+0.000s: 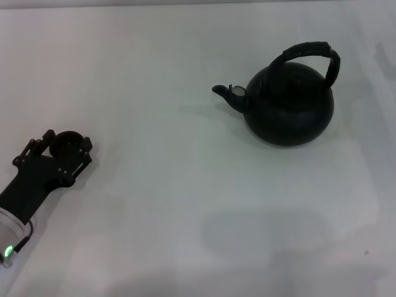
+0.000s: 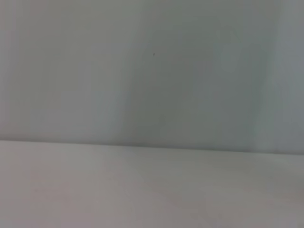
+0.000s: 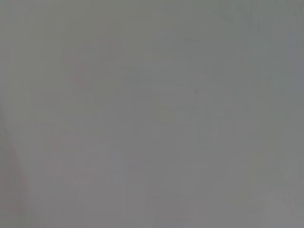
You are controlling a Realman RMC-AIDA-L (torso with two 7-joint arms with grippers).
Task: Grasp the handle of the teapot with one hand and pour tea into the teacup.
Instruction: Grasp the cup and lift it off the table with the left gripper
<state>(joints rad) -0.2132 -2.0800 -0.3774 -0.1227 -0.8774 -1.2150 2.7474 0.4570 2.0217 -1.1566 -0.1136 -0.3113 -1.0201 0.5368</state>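
The teapot [image 1: 289, 102] stands upright on the white surface [image 1: 185, 204] toward the far right of the head view, its short spout [image 1: 226, 93] pointing toward the robot's left. The handle [image 1: 312, 54] arches over the lid as a thick hoop with a wrapped, ribbed look, and stands clear of the body, so there is open room beneath its crown. The pot looks rigid and probably heavy, more so if filled; the round body would likely slip in a pinch, while the ribbed wrap should give friction. The best hold seems to be the top of the arch, centred over the body so the pot hangs level and tips predictably when poured. The left end effector [image 1: 62, 148] lies low at the near left, well apart from the teapot, with a small round dark thing, likely the teacup [image 1: 65, 143], sitting between its links; whether the fingers are closed on it I cannot tell. The right end effector does not show in any view, and both wrist views show only blank pale surface.
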